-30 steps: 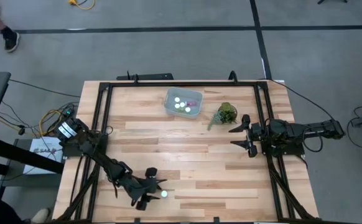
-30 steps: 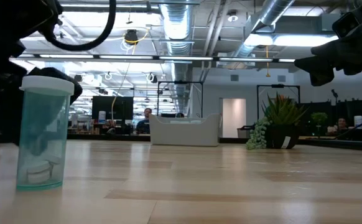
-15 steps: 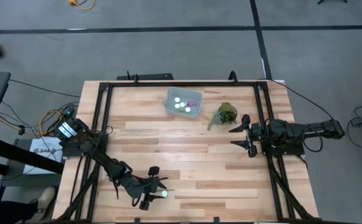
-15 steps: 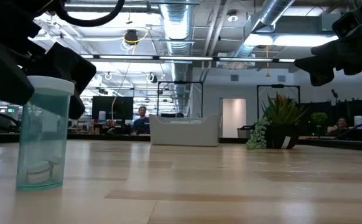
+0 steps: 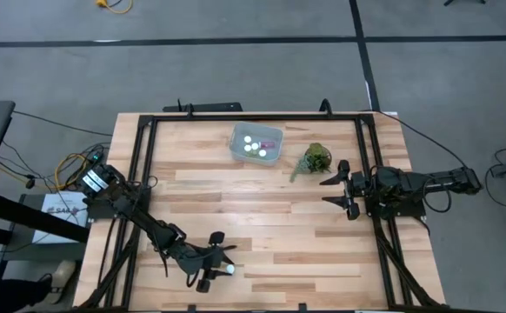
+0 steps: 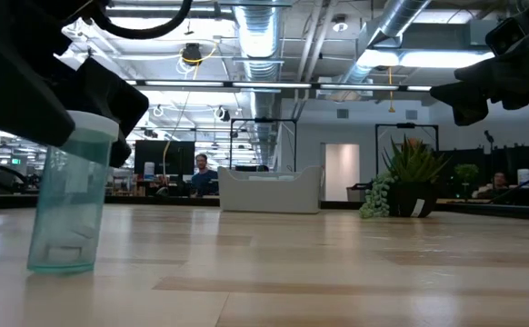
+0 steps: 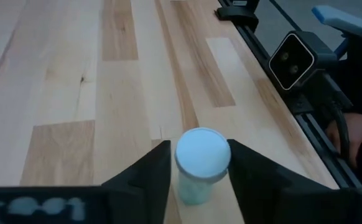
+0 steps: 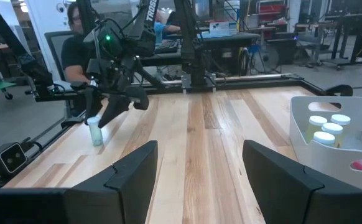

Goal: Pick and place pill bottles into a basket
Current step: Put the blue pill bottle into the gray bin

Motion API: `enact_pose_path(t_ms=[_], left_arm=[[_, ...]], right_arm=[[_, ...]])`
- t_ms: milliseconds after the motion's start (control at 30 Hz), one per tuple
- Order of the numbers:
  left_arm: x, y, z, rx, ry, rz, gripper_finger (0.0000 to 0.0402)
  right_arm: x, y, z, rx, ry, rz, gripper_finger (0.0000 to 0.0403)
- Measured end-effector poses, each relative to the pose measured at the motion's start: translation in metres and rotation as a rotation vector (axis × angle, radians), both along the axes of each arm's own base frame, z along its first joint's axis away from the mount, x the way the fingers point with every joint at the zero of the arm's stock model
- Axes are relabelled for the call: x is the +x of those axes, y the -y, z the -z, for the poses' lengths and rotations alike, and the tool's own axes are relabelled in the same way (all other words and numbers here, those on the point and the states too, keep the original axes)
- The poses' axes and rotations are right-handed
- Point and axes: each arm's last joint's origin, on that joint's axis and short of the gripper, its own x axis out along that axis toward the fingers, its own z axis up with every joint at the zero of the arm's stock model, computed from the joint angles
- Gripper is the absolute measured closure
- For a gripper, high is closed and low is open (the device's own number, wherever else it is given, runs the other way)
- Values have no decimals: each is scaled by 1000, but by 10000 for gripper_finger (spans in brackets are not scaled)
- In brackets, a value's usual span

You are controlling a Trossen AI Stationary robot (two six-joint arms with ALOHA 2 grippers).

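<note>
Right now I take the scene from the biggest thing down: the pale butcher-block wooden table point(image 5: 262, 217), then the small translucent blue-grey plastic basket point(image 5: 256, 143) near its far edge, with the green leafy clump point(image 5: 316, 159) just beside it. Inside the basket I count four white-capped bottles and something pink.

My left gripper point(image 7: 198, 163) is at the near edge of the table, its two dark fingers point(image 7: 145, 176) on either side of the lone translucent teal pill bottle with a round white cap point(image 7: 201, 163). They sit close to the cap, but I cannot tell whether the bottle is gripped. In the low view the bottle point(image 6: 72, 193) leans a little, its foot on the wood.

I judge this bottle light, stiff and smooth-sided, so it would tip or skid easily. The place to hold it is just under the cap, squarely across the round body.

My right gripper point(image 8: 196, 163) waits over the right side of the table, fingers wide apart and empty.

Whether the bottle holds anything is hard to make out. The left arm hides much of it from above, and the wrist camera sees mostly its cap.
</note>
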Motion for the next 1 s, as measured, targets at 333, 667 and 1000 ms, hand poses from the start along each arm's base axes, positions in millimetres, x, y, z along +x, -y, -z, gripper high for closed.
enact_pose_path(t_ms=[333, 667, 1000], left_arm=[[6, -7, -2, -18, 19, -80, 306], [30, -50, -14, 250, 224, -537, 303], [66, -148, -36, 357, 321, -839, 292]], right_arm=[[0, 0, 0, 0, 0, 0, 172], [0, 0, 0, 0, 0, 0, 172], [0, 0, 0, 0, 0, 0, 172]])
